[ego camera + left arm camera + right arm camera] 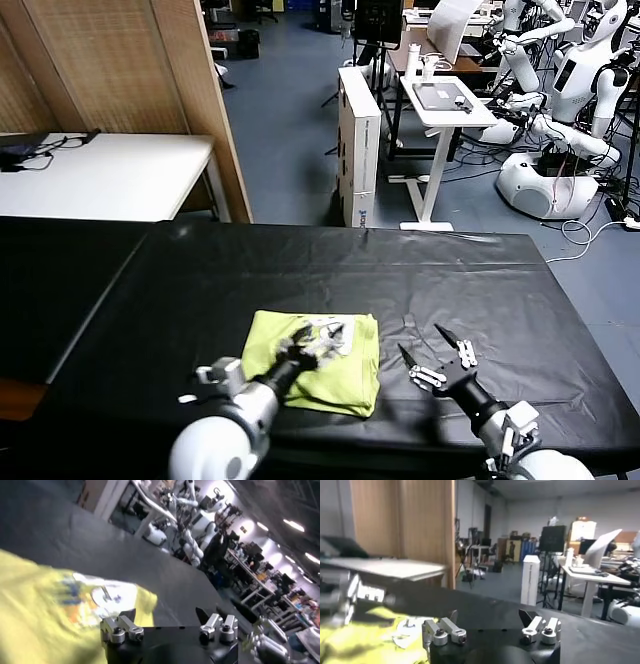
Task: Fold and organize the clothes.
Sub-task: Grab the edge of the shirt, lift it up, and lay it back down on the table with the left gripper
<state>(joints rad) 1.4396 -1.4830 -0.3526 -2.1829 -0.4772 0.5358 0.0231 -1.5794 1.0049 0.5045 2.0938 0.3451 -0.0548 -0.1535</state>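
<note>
Lime yellow-green cotton T-shirt lies folded into a compact, roughly square bundle on the near middle of the black-covered table, its white print showing on the upper face toward the far edge. The fold looks essentially done; judging by its slightly uneven near-right corner, only a little tidying or squaring may be left. The left gripper hovers over the shirt's middle to right part, its fingers spread wide with no cloth between them in the left wrist view. The right gripper sits just right of the bundle, above bare table, apart from the cloth, its pincers wide and empty. Far beyond the table, other white robots stand by a white desk.
</note>
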